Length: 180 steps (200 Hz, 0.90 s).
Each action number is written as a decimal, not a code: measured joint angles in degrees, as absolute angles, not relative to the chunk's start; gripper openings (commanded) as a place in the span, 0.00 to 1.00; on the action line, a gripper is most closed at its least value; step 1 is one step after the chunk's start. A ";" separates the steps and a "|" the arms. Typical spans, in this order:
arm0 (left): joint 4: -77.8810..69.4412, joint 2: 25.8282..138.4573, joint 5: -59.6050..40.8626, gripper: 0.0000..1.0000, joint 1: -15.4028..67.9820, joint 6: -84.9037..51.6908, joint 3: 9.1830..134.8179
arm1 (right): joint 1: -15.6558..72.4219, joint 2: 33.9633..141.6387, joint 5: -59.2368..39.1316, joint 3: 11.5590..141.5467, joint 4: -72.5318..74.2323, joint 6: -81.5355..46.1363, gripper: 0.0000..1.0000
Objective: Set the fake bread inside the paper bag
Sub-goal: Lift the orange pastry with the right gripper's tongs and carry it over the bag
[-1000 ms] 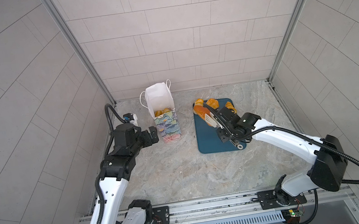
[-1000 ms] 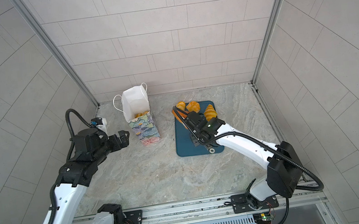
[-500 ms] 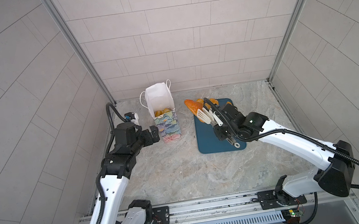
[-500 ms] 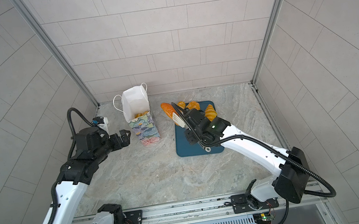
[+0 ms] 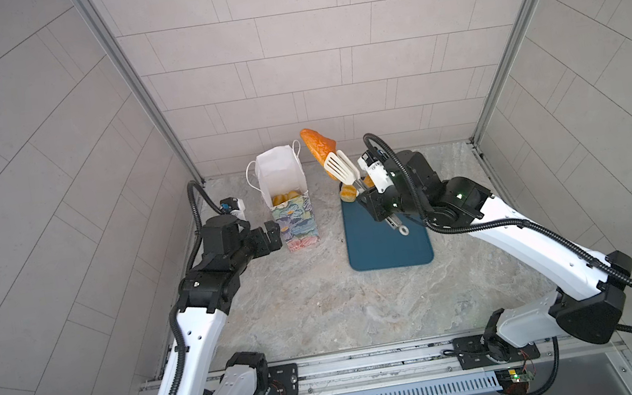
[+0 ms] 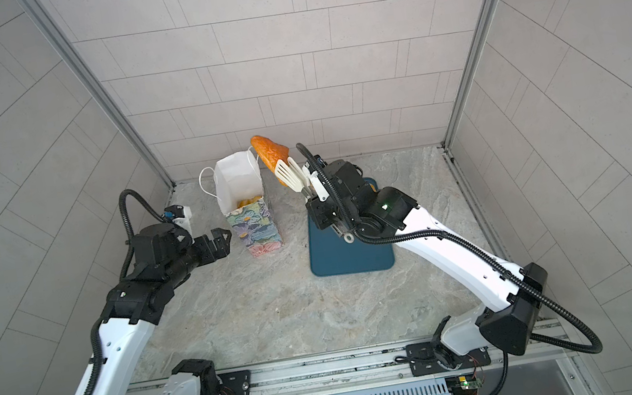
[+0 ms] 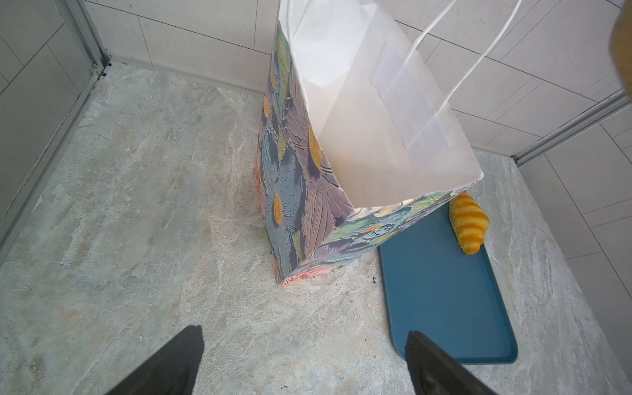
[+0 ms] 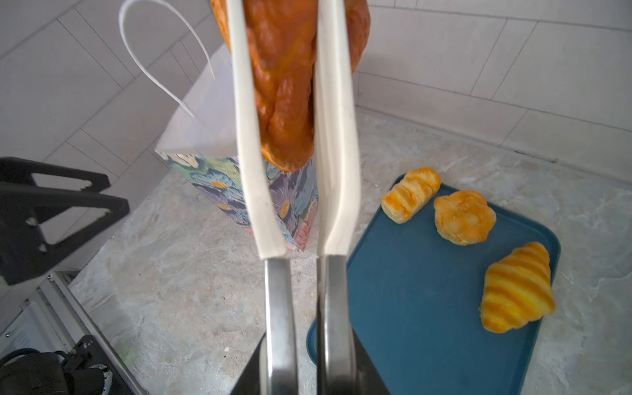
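The left gripper (image 6: 222, 243) is held well above the marble tabletop (image 5: 322, 311) with its jaws spread wide and nothing between them, near the paper bag (image 5: 294, 215) but not touching it. The bag stands upright and open, white lining showing, with several golden pastries (image 5: 285, 198) lying at its bottom in both top views. To its right, a dark orange pastry (image 5: 315, 146) hangs in the air, pinched between the white blades of a pair of tongs (image 5: 339, 168), just beside the bag's open mouth on the tray side and not inside it. The right gripper (image 8: 307, 372) is clamped on the tongs' metal handles, pressing them together. Below lies a teal tray (image 8: 410, 307) holding a striped roll (image 8: 410, 195), a lumpy round bun (image 8: 465, 217) and a croissant (image 8: 518, 287).
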<state>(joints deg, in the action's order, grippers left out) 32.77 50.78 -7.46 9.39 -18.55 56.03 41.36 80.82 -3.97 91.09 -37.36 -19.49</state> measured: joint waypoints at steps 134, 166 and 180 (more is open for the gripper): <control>32.82 50.68 -7.90 1.00 9.39 -18.59 56.03 | 47.68 98.74 -6.72 106.85 -35.46 -20.62 0.33; 32.86 50.61 -7.84 1.00 9.39 -18.59 56.03 | 47.37 101.78 -4.89 110.06 -37.67 -21.43 0.33; 32.88 50.48 -7.75 1.00 9.39 -18.57 56.03 | 47.13 103.11 -4.64 111.26 -38.35 -21.52 0.33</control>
<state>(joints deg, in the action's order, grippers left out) 32.88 50.48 -7.75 9.39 -18.57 56.03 47.13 103.11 -4.64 111.26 -38.35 -21.52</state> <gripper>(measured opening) 0.998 0.330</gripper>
